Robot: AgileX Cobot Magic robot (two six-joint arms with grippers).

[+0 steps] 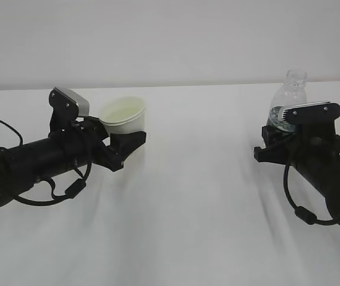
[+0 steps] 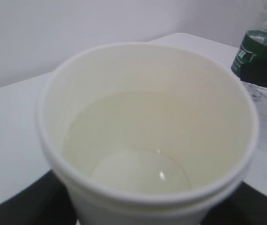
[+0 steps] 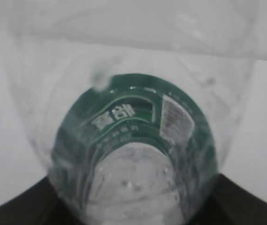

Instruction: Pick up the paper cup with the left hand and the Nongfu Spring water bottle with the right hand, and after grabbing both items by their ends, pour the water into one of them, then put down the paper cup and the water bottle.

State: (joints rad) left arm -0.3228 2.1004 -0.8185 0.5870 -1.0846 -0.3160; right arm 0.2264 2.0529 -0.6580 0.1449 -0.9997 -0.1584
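Note:
The white paper cup (image 1: 124,116) sits between the jaws of my left gripper (image 1: 124,142), which is shut on its lower part. The cup leans a little toward the camera. In the left wrist view the paper cup (image 2: 147,93) fills the frame, and clear water (image 2: 140,171) lies in its bottom. At the right, my right gripper (image 1: 272,143) is shut on the base of the Nongfu Spring water bottle (image 1: 289,98), which stands upright, uncapped, with a little water low inside. The right wrist view looks down the bottle (image 3: 133,140) past its green label. Both grippers are low over the table.
The white table (image 1: 200,196) stretches between the two arms, and its far edge meets a plain white wall. Black cables loop beside each arm, near the table's surface. In the left wrist view the bottle's green label (image 2: 260,47) shows at the far right.

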